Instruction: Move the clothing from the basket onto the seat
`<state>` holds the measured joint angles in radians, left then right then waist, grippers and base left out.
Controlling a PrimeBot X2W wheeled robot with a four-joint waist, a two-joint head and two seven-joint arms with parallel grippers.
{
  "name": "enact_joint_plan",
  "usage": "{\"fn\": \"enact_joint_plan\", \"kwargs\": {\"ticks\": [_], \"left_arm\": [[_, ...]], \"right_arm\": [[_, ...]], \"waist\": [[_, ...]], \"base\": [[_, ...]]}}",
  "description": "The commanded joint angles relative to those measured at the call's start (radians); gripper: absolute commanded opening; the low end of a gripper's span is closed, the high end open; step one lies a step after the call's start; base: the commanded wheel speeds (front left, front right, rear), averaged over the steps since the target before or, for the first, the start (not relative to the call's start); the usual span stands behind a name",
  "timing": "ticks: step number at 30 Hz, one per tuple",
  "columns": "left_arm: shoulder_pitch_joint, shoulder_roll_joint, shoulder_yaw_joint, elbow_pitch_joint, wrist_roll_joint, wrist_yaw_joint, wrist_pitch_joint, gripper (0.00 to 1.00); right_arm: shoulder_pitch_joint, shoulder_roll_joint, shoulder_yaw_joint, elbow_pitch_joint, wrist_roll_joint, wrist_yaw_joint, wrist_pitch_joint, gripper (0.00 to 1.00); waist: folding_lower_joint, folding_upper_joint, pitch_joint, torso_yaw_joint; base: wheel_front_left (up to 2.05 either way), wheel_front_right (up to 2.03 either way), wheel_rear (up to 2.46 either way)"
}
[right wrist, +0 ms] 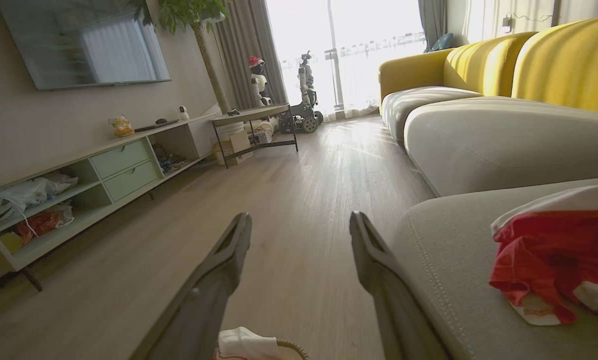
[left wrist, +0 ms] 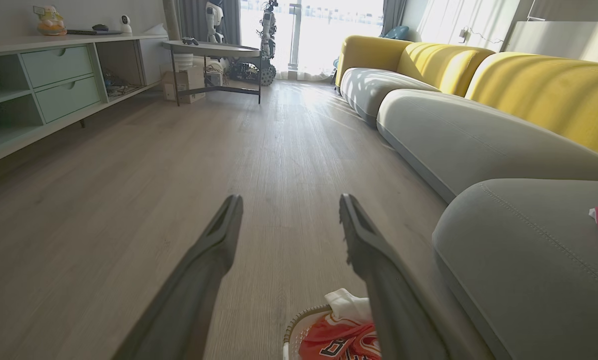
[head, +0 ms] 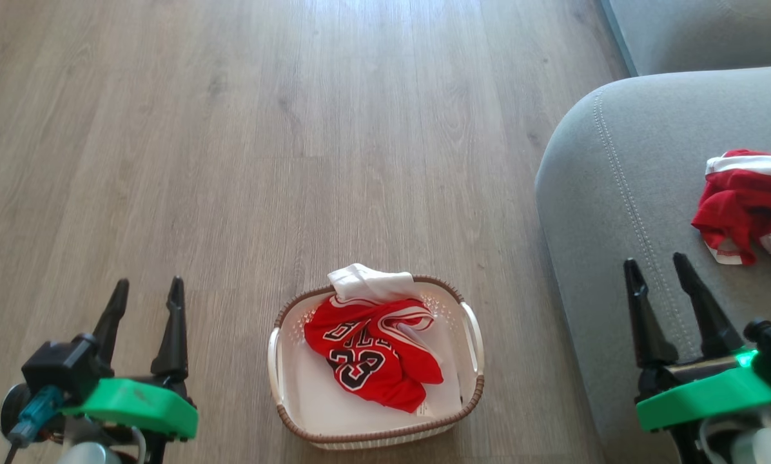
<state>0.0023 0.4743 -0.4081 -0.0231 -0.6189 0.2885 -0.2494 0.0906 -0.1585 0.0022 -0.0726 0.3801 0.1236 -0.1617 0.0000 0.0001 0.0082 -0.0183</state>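
Observation:
The cream basket (head: 472, 341) with a brown rim stands on the wood floor at the bottom centre of the head view. A crumpled red jersey (head: 369, 357) with black-and-white lettering lies inside it, and white fabric (head: 369, 281) hangs over its far rim. Another red garment (head: 746, 209) lies on the grey seat (head: 617, 193) at the right. My left gripper (head: 148, 287) is open and empty, left of the basket. Near the seat's front edge my right gripper (head: 656, 262) is open and empty too. The wrist views show the basket's rim (left wrist: 299, 320) and the white fabric (right wrist: 244, 342).
A low cabinet (right wrist: 104, 175) with drawers runs along the left wall, with a small table (left wrist: 214, 50) and parked robots (right wrist: 306, 85) near the bright window. Yellow sofa backs (left wrist: 544, 90) rise behind further grey cushions (left wrist: 459, 140). Wood floor (head: 231, 161) stretches ahead.

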Motion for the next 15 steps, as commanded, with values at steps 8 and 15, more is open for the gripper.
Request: {"fn": "enact_joint_plan", "kwargs": {"ticks": [8,15], "left_arm": [[-0.02,-0.017,0.108,-0.009,0.084,-0.049,-0.012,1.0],[-0.005,-0.047,0.133,0.003,0.101,-0.074,-0.012,1.0]], "right_arm": [[-0.024,-0.027,0.033,-0.013,0.014,0.007,-0.037,1.0],[-0.034,-0.026,0.04,-0.003,0.011,0.007,-0.036,1.0]], "waist": [[0.0,-0.0001,-0.001,0.005],[0.0,-0.0001,0.001,0.005]], "base": [[0.0,0.0,0.0],[0.0,0.0,0.0]]}}
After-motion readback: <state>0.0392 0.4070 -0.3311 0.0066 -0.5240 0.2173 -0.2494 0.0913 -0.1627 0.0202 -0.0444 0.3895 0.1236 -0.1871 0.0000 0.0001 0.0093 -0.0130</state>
